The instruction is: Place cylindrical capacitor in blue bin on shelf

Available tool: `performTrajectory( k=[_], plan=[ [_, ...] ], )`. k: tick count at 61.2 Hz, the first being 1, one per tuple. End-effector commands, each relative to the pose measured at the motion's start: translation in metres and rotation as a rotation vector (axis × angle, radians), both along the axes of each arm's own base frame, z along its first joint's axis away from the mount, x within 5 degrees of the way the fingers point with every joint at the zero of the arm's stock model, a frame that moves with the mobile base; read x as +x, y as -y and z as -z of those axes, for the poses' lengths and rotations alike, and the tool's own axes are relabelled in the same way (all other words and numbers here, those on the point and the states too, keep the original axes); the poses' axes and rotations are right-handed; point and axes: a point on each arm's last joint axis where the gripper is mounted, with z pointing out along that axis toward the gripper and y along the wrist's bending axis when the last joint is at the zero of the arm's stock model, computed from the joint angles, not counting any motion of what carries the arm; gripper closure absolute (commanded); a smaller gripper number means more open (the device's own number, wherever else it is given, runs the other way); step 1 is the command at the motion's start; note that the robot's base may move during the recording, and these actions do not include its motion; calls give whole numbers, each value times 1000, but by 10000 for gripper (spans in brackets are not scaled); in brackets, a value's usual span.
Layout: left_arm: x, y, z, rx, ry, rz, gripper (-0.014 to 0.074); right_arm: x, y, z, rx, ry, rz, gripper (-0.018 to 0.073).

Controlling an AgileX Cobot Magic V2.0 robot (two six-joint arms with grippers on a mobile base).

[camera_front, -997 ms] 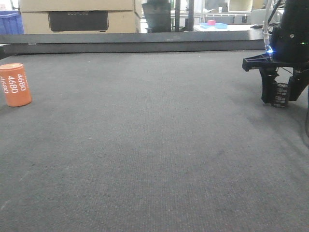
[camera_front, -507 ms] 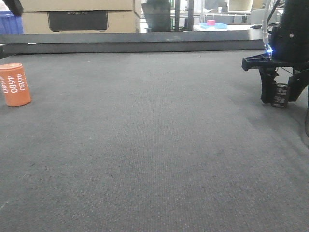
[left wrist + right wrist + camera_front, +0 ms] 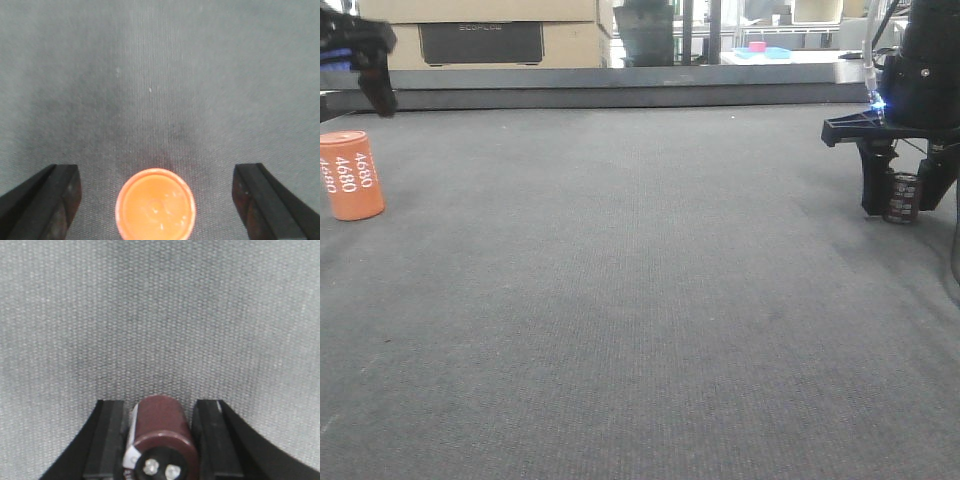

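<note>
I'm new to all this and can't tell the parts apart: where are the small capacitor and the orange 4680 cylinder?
cylindrical capacitor (image 3: 160,427): right wrist view, on its dark brown sleeve.
orange cylinder marked 4680 (image 3: 353,178): front-facing view, on its printed side.

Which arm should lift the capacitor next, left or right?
Right. The right pincer is already closed on the cylindrical capacitor, which stands upright on the mat. The left pincer hangs open over the orange cylinder at the opposite side of the mat.
</note>
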Motion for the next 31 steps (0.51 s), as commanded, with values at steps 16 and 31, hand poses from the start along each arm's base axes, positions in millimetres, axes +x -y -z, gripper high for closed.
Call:
performTrajectory(
  k=[16, 31],
  plan=[
    [8, -2, 15, 11, -27, -7, 79, -1, 1, -4, -2, 0, -4, 722],
    [11, -1, 32, 18, -85, -8, 79, -1, 1, -4, -2, 0, -4, 722]
  ],
)
